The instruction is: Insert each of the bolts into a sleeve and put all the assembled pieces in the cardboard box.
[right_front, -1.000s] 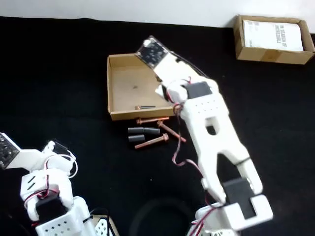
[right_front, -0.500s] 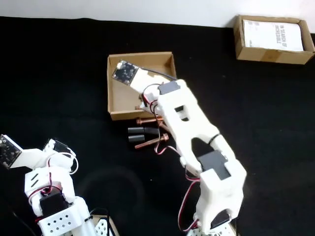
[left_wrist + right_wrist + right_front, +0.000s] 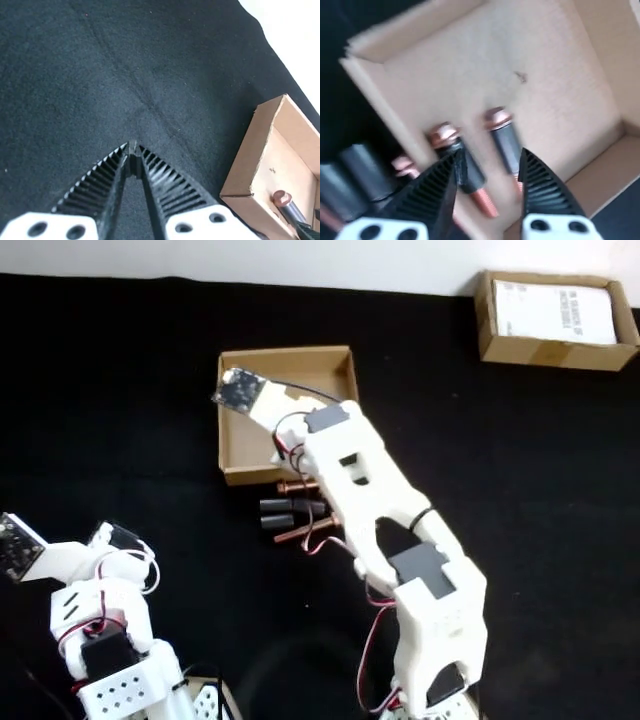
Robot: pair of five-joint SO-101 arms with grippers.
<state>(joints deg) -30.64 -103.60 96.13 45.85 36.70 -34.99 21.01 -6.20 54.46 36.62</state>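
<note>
**Wide room on the left, crowding at the middle box**

The left half of the counter (image 3: 120, 370) is bare black cloth, so the passage there is wide. Near the middle stands the cardboard box (image 3: 245, 475) with its walls up. The right arm (image 3: 370, 500) reaches over it from the near edge and covers its right part. Just in front of the box's near wall, loose bolts (image 3: 295, 533) and sleeves (image 3: 277, 506) lie close together. Inside the box, assembled pieces (image 3: 501, 135) take up floor by that wall. A second box (image 3: 487, 335) fills the far right corner, and the left arm (image 3: 95, 620) the near left corner.
</note>
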